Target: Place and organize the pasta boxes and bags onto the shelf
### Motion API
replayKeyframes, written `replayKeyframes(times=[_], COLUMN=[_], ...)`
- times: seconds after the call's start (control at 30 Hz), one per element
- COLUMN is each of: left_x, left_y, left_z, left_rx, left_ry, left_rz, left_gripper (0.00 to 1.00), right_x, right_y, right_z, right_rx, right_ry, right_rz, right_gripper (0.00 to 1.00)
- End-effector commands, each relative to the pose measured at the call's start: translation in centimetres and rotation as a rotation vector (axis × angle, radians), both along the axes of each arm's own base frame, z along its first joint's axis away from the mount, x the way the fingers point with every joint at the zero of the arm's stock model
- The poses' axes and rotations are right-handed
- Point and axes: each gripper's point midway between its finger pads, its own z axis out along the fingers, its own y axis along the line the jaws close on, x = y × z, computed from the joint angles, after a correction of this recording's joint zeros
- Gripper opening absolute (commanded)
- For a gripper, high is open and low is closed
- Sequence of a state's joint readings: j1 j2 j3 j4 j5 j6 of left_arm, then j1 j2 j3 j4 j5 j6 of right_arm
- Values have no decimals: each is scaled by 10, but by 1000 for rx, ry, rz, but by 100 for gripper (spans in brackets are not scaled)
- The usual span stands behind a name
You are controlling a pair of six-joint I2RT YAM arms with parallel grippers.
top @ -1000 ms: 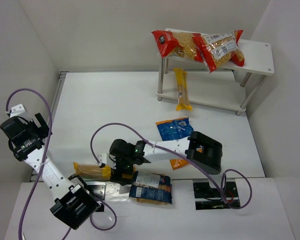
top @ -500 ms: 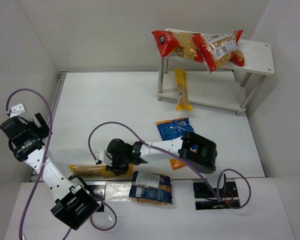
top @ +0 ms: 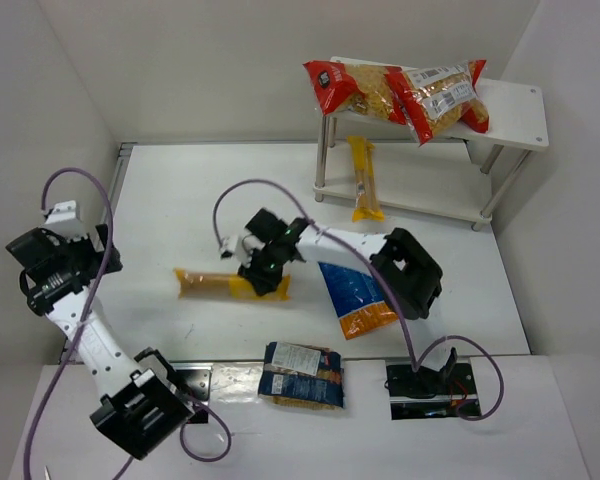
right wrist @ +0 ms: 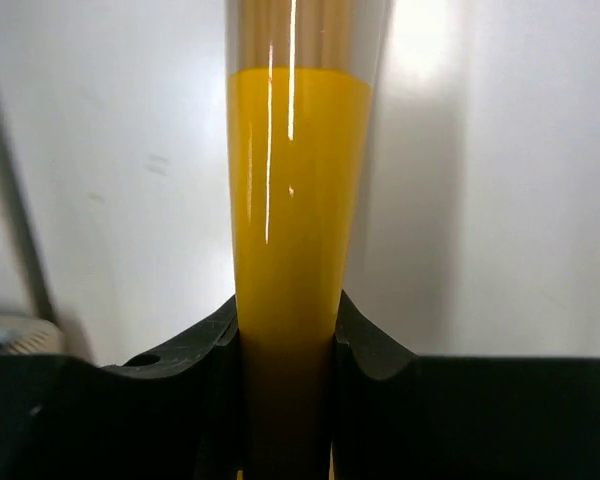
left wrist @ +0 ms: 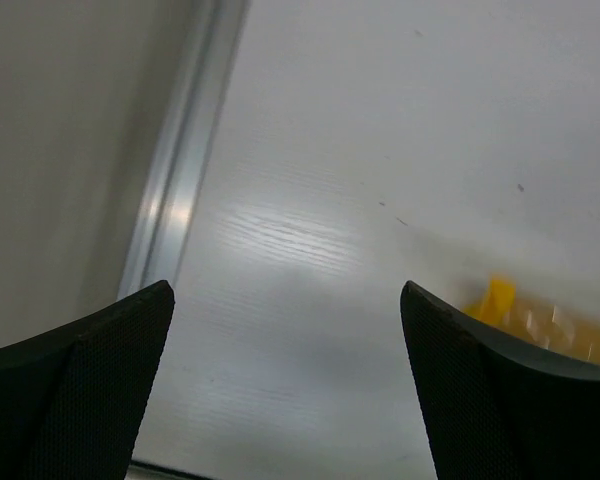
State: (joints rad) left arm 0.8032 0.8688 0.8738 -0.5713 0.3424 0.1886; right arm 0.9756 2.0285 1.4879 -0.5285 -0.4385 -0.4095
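Gripping a yellow spaghetti pack (top: 215,284) close to its right end, the right gripper (top: 263,268) sits mid-table, left of and nearer than the shelf (top: 515,110). The right wrist view shows both fingers pressed against the pack's glossy sides. Most of its length sticks out to the left, unsupported by the jaws, and I cannot tell whether it is clear of the table.

The left gripper (left wrist: 285,330) hangs at the far-left edge with its fingers apart and nothing between them.

The hold so near one end is the main risk. On a swing toward the shelf, the long free end could droop or pivot in the jaws, and the slick film could slip out. That trailing end could also catch a shelf leg.

On the lower board, a second spaghetti pack (top: 363,180) could be knocked off by a careless entry. The blue-and-orange bag (top: 358,296) lies just beneath the right arm, so a low pass could drag it.
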Motion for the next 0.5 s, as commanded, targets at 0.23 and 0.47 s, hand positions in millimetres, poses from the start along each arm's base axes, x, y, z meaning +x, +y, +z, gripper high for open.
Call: replayKeyframes(times=[0.23, 0.47], left_x=[39, 44], left_y=[-113, -175], left_z=[-9, -21], left_rx=[-29, -80], left_ry=[45, 14], left_rz=[-835, -1143], left_gripper=[99, 99], right_x=[50, 28], right_y=[-22, -17], right_z=[128, 160], right_rx=[232, 291], right_ry=[-43, 29], right_rz=[-33, 85], right_gripper=[0, 0])
